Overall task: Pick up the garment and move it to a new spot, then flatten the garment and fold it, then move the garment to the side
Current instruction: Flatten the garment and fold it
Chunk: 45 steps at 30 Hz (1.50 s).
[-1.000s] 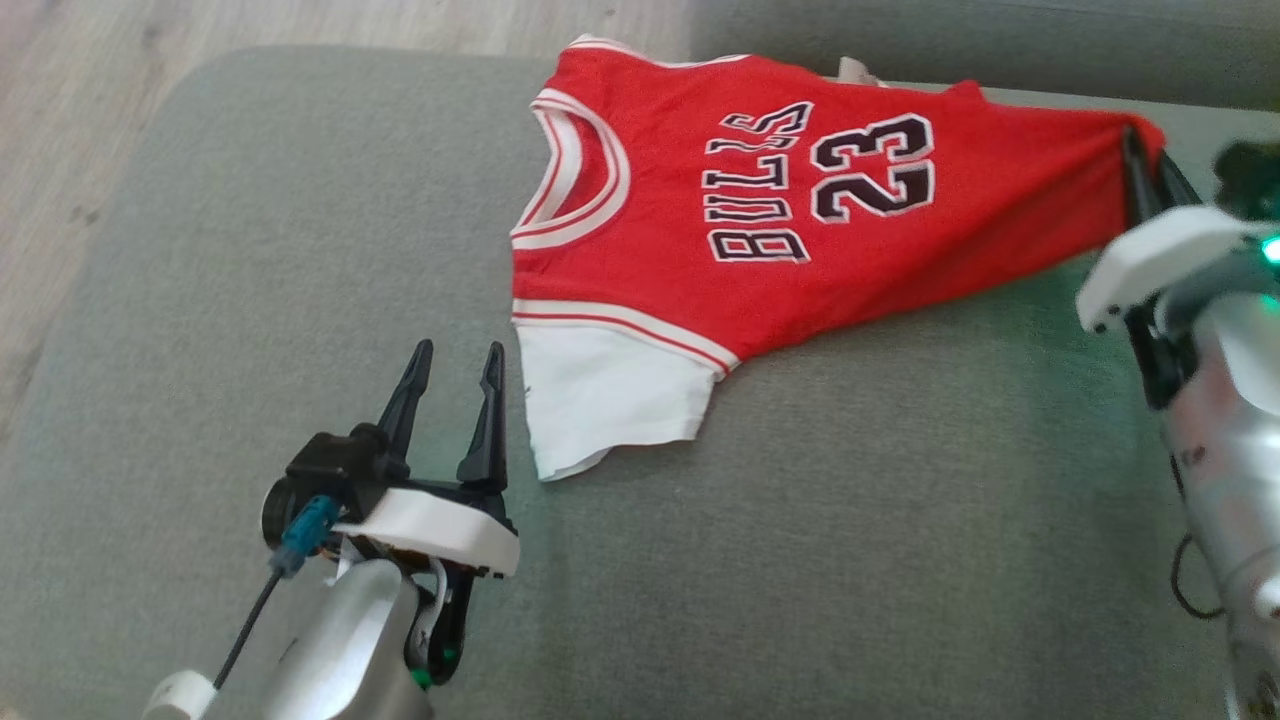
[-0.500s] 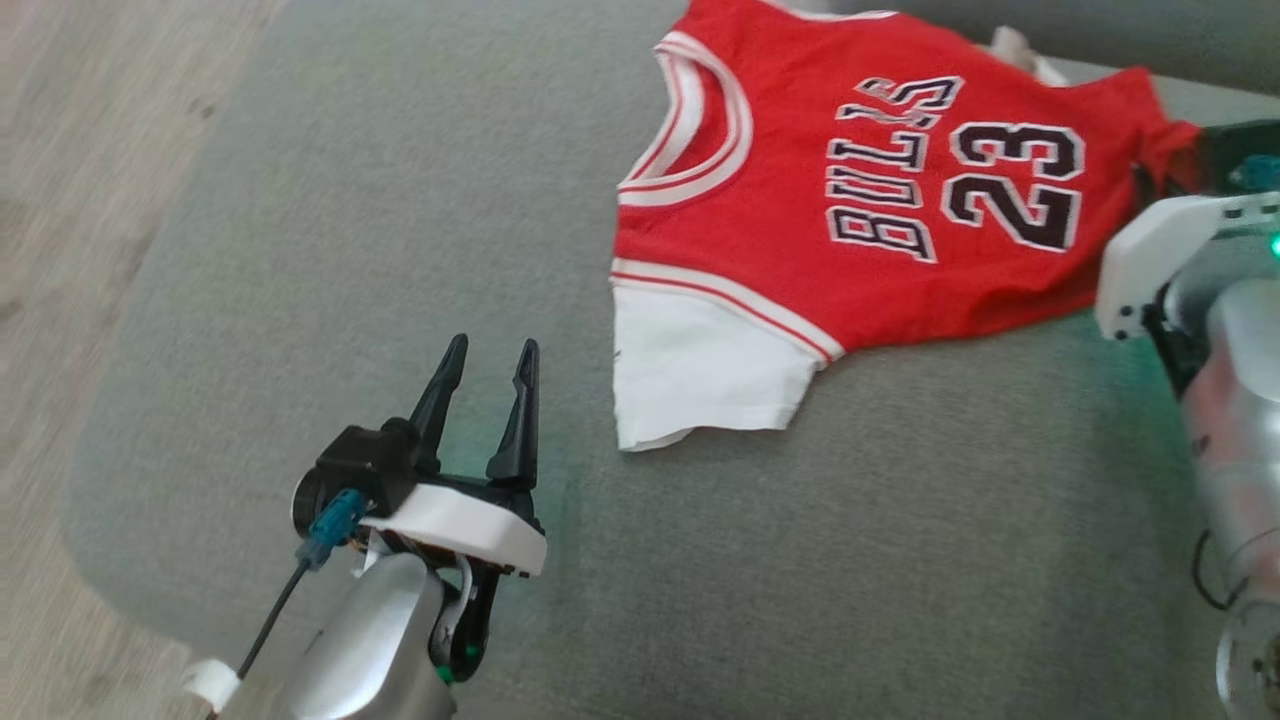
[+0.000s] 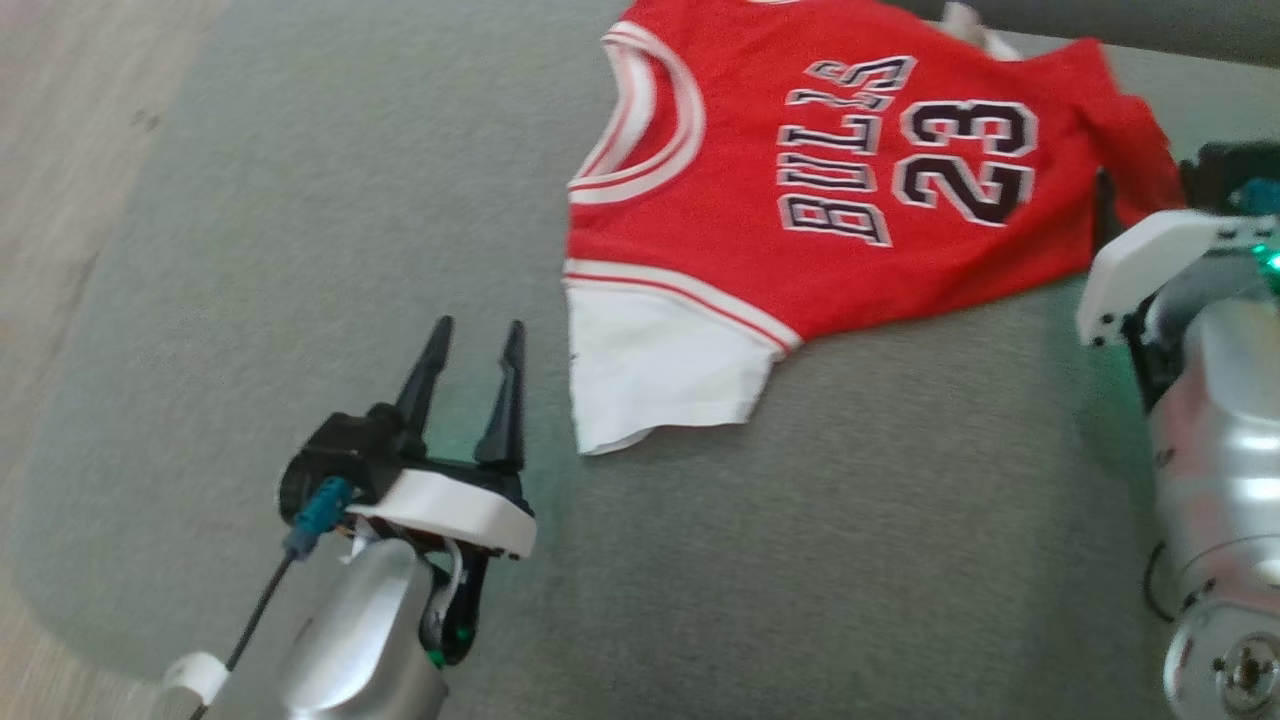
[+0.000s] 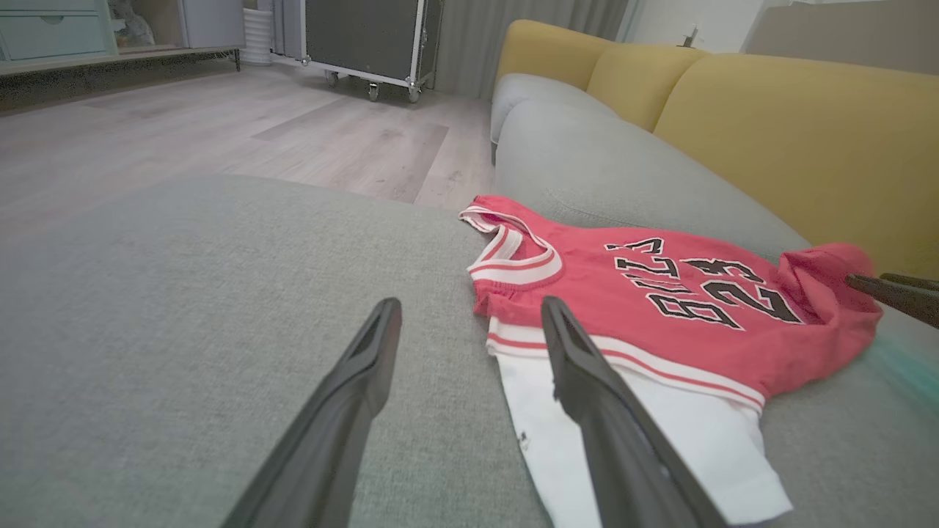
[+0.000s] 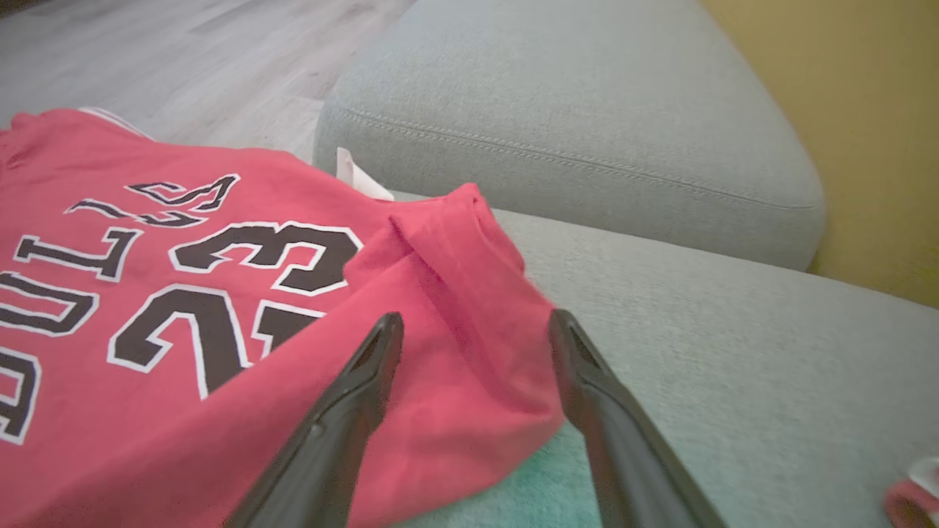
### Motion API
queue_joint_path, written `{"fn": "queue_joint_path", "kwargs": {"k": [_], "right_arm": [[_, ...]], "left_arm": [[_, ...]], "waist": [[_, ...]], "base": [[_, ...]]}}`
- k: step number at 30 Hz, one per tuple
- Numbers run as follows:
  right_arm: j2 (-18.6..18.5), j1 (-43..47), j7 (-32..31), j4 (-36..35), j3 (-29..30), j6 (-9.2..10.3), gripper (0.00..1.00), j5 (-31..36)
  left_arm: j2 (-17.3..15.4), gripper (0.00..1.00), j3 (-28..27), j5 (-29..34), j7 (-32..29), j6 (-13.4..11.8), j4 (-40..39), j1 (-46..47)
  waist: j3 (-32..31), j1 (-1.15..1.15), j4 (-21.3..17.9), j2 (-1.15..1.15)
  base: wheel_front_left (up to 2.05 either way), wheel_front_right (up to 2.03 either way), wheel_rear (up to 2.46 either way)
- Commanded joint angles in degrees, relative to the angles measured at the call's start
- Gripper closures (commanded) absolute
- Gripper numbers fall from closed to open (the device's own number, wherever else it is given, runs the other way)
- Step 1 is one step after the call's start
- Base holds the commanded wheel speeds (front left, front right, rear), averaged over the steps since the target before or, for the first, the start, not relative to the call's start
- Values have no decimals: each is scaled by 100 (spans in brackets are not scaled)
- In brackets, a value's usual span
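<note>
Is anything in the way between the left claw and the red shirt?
Nothing visible is. The left claw hangs open over the bare grey cushion. The red shirt lies just beside it, white part nearest, with only cushion between them.

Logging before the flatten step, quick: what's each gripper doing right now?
Left gripper: open, empty, beside the jersey.
Right gripper: open, fingers apart over the jersey's red corner, gripping nothing.

Grey sofa (image 3: 300,200), yellow backrest (image 4: 770,125), wooden floor (image 4: 220,125)
</note>
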<state>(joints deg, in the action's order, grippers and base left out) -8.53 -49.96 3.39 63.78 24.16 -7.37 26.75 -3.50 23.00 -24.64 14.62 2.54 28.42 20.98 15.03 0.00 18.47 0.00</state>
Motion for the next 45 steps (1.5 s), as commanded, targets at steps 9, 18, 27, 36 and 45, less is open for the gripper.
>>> {"fn": "queue_joint_path", "kwargs": {"k": [9,18,27,36,45], "right_arm": [[476,216,1032,-233,13,-12,0,-436],[563,1315,1159,-1754,-1609,-12,0,-2418],[564,3130,1160,-3766,-2415,-12,0,-3660],[565,3448,1160,-4154,-2503,-12,0,-3789],[565,3532,1161,-4263,-2466,-12,0,-3866]], "left_arm": [[-222,0,-573,134,38,-44,-384,11],[-202,0,-843,173,38,-120,-416,-215],[-124,0,-991,205,38,-94,-371,-495],[-66,0,-1041,221,31,-71,-164,-601],[-121,0,-1042,223,-406,-374,483,-513]], "waist": [[-484,0,-1123,0],[-727,0,-1830,0],[-948,0,-2075,0],[-1057,0,-2108,0],[-991,0,-2082,0]], "base": [[0,0,0],[0,0,0],[0,0,0],[0,0,0],[0,0,0]]}}
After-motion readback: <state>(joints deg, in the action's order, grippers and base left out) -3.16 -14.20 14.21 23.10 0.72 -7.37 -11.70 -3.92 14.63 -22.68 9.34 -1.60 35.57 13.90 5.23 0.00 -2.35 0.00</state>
